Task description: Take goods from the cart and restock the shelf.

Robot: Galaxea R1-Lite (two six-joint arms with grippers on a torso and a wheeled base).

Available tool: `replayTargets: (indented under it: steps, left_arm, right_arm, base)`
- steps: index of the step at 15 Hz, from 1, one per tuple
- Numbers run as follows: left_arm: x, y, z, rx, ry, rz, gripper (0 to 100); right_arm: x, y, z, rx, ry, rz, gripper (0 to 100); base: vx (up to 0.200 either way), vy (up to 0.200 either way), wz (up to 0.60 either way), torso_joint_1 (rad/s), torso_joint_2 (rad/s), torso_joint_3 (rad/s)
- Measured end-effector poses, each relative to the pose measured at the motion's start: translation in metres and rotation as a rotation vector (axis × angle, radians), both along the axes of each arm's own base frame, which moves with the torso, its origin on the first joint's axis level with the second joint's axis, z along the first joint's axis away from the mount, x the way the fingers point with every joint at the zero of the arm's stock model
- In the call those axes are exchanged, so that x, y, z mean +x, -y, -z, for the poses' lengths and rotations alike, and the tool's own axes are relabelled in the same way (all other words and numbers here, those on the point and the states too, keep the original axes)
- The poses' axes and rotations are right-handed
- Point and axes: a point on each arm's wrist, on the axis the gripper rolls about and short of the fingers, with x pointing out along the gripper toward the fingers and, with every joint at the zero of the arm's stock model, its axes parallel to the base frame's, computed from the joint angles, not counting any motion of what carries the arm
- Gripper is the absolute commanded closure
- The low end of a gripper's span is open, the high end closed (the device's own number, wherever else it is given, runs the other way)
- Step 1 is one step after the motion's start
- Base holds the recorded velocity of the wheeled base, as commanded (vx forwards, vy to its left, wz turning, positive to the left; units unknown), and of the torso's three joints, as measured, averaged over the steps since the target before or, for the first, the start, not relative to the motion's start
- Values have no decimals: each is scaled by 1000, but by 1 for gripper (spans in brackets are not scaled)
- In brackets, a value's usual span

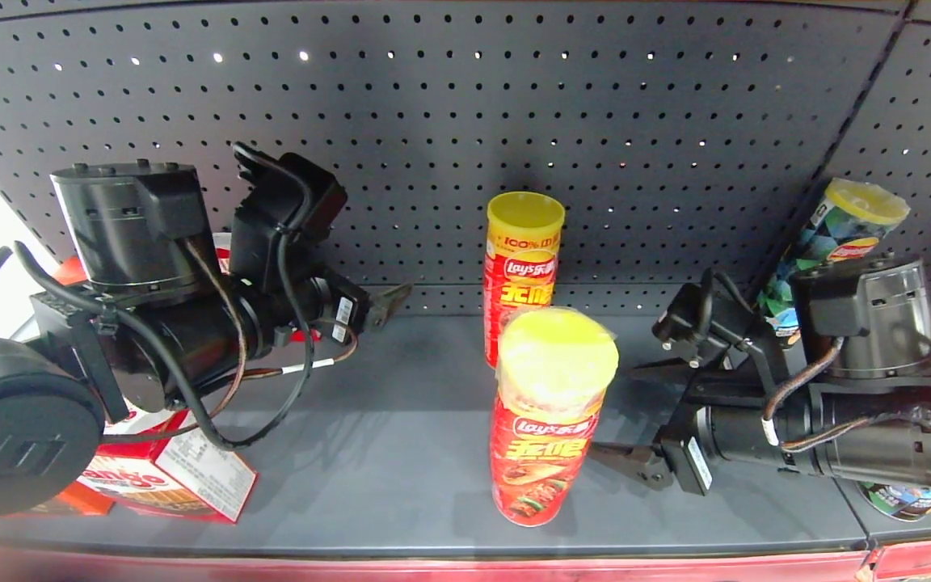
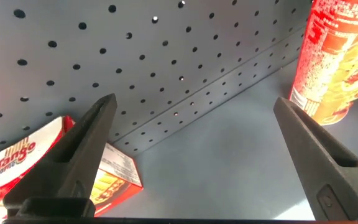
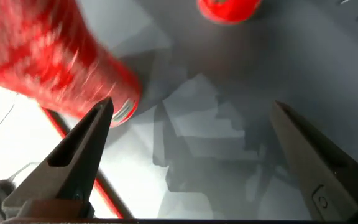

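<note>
Tall red crisp can with yellow lid (image 1: 550, 420) stands upright near the grey metal shelf (image 1: 401, 453) front edge, with a matching second can (image 1: 520, 267) behind it by the pegboard (image 1: 465, 121). The right gripper (image 3: 191, 104), spread wide, is just beside the front can. The left gripper (image 2: 194, 102), also spread, is over bare shelf.

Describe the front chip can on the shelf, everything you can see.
The front can is a tall red tube with a yellow lid under clear film, snack pictures printed on its side. It stands upright near the front edge of the shelf, ahead of a second can. The open right gripper sits just beside it; contact is unclear.
</note>
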Motion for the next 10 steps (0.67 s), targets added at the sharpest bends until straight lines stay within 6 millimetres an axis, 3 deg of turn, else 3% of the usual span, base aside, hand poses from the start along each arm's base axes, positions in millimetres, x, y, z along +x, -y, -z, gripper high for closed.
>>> replayTargets:
  steps: [6,10]
  left_arm:
    - [-19,-9,-16,-16,36,2,0]
    - [-48,-23,-23,-16,41,2,0]
  right_arm:
    - [-13,20,-34,68,132,85,0]
    - [-37,40,-61,140,255,165,0]
  base:
    - [0,0,0,0,0,0]
    - [0,0,0,0,0,0]
